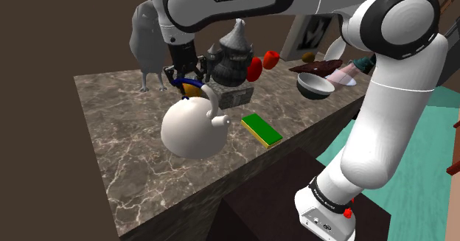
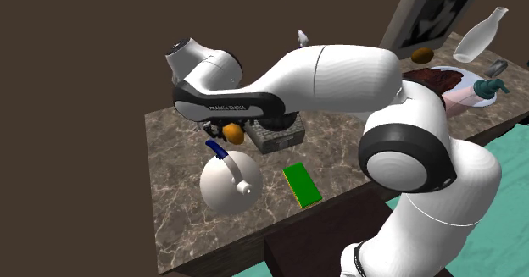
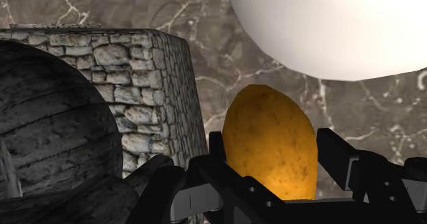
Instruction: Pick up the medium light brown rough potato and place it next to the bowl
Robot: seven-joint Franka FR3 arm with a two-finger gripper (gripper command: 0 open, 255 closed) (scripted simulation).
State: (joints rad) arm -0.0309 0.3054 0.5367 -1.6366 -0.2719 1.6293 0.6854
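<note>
1. The tool (image 3: 272, 154) sits low over the surface (image 1: 125, 151) in a narrow gap, so a sideways swing before lifting would likely hit a neighbour.
2. The white kettle (image 1: 193, 129) stands just beside that gap, and a nudge could shove or roll it.
3. The dark statue (image 1: 232, 55) on its stone block (image 1: 234, 96) crowds the other side and could snag the tool.
4. The bowl (image 1: 315, 86) is well apart, toward the shoulder view's right. A low carry there risks clipping the statue.
5. The potato (image 3: 270, 113), between kettle and block, is rounded and may twist out.
6. The fingers (image 3: 342, 157) are narrowed onto the potato's flanks, clasping it. I cannot tell whether it has left the surface.
</note>
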